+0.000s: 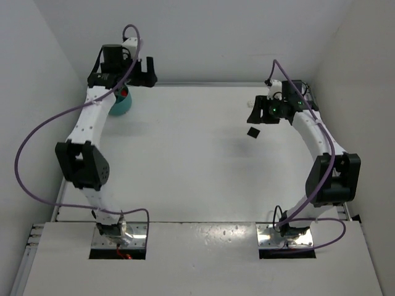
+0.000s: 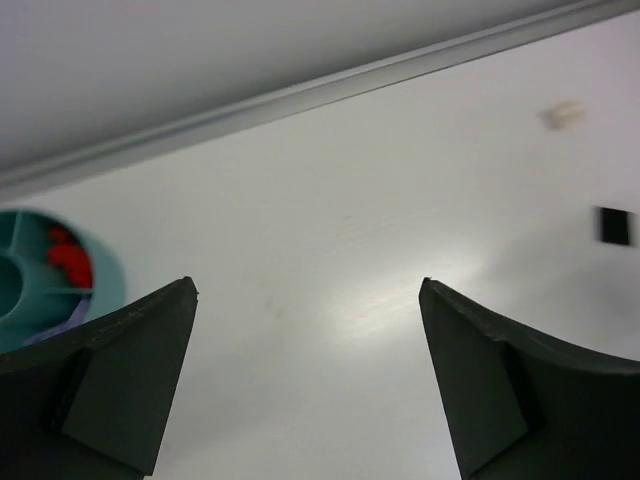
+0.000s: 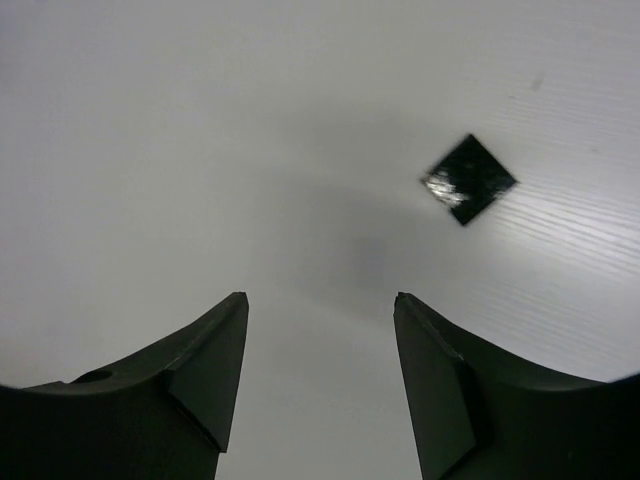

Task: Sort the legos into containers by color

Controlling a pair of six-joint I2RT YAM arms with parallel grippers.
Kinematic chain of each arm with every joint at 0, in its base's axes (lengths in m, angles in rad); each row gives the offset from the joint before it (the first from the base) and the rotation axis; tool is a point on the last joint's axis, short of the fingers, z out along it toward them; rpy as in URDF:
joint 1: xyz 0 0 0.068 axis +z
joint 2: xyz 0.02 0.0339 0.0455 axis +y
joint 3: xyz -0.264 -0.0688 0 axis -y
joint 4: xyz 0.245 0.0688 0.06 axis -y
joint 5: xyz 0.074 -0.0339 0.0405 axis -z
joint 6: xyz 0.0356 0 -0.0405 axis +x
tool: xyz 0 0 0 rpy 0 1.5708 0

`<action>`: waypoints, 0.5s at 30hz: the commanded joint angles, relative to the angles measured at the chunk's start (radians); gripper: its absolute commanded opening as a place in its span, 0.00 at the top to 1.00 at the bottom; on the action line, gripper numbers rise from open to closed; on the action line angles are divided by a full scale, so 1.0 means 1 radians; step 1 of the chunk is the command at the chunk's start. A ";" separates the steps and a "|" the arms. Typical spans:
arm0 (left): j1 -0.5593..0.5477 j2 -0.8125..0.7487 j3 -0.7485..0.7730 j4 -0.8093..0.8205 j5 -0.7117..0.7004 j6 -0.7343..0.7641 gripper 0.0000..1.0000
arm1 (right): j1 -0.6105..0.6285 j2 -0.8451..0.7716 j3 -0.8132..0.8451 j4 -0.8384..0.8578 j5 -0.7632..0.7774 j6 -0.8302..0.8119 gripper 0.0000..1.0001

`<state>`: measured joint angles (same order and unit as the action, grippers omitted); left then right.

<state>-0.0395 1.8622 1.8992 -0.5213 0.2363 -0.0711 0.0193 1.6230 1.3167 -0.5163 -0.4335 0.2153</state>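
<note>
The left fingers (image 2: 120, 380) stand spread wide and empty beside the bowl (image 2: 100, 270), which holds red legos (image 2: 70, 262); the right fingers (image 3: 190, 390) hang parted, grasping nothing, near the black lego (image 3: 467, 180), which lies flat on the counter (image 3: 200, 150) well right of the bowl; a cream lego (image 2: 562, 114) also lies well apart from the bowl; the black one looks light, stiff and slick, best pinched across opposite flat edges.

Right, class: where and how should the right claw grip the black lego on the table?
Across two opposite flat sides, from above. The black lego lies flat and sits corner-on to the right claw, so turning the wrist first likely helps.
</note>
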 commanded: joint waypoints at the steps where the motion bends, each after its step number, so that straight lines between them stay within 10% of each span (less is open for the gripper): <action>1: -0.060 -0.217 -0.113 0.079 0.133 0.025 0.00 | -0.016 0.032 -0.005 -0.056 0.212 -0.228 0.39; 15: -0.071 -0.457 -0.377 0.107 0.034 -0.010 0.00 | -0.025 0.434 0.335 -0.010 0.286 -0.352 0.39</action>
<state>-0.1444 1.4487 1.5169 -0.4385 0.3462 -0.0860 -0.0059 2.0315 1.5661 -0.5072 -0.1349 -0.0681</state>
